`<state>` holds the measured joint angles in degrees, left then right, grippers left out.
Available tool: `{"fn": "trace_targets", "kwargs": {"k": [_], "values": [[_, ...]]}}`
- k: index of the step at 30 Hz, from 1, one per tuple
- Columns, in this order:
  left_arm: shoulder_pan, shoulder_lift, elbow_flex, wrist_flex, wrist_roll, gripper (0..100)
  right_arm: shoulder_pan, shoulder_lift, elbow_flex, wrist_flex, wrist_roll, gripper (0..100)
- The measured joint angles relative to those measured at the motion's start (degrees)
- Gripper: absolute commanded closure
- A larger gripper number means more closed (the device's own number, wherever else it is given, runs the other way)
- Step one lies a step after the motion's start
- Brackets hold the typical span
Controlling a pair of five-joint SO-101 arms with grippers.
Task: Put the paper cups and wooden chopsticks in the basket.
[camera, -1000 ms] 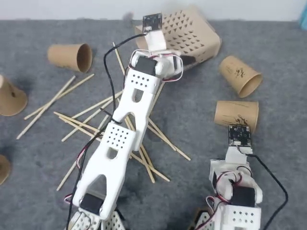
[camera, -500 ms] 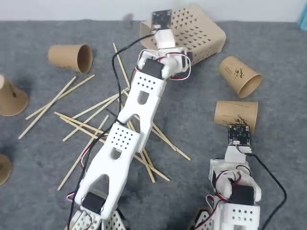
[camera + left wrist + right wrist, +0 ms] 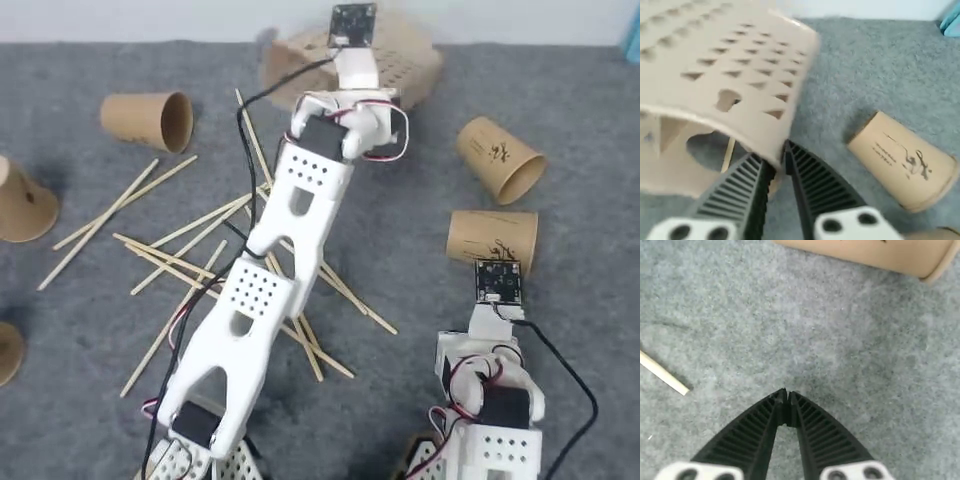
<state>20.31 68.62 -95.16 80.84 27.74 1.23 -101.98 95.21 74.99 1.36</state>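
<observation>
Beige basket [image 3: 295, 62] is swinging round along the grey mat's [image 3: 420, 200] far edge, turned from 1 second ago, with the left gripper [image 3: 774, 159] pinching its rim between narrowly parted fingers. Bare mat is lying open between it and 2 paper cups [image 3: 500, 158], while wooden chopsticks [image 3: 190, 225] are lying scattered beside the arm. Near the second cup, the right gripper [image 3: 785, 392] is resting closed on nothing.

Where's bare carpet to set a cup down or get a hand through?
Free: the carpet strip between the left arm and the two right paper cups; the right edge past those cups; the near-left corner, short of the chopsticks. Crowded: centre-left, where chopsticks crisscross under the arm, and around the basket.
</observation>
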Motion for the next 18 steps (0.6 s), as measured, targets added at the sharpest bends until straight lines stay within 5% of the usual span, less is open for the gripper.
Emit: {"fn": "trace_targets", "kwargs": {"k": [9, 18], "values": [[-0.3, -14.5, 0.0, 16.4, 4.9, 99, 0.0, 0.0, 0.0, 0.0, 0.0, 99.2], [-1.3, -19.6, -0.1, 17.9, 4.9, 99, 0.0, 0.0, 0.0, 0.0, 0.0, 99.2]]}}
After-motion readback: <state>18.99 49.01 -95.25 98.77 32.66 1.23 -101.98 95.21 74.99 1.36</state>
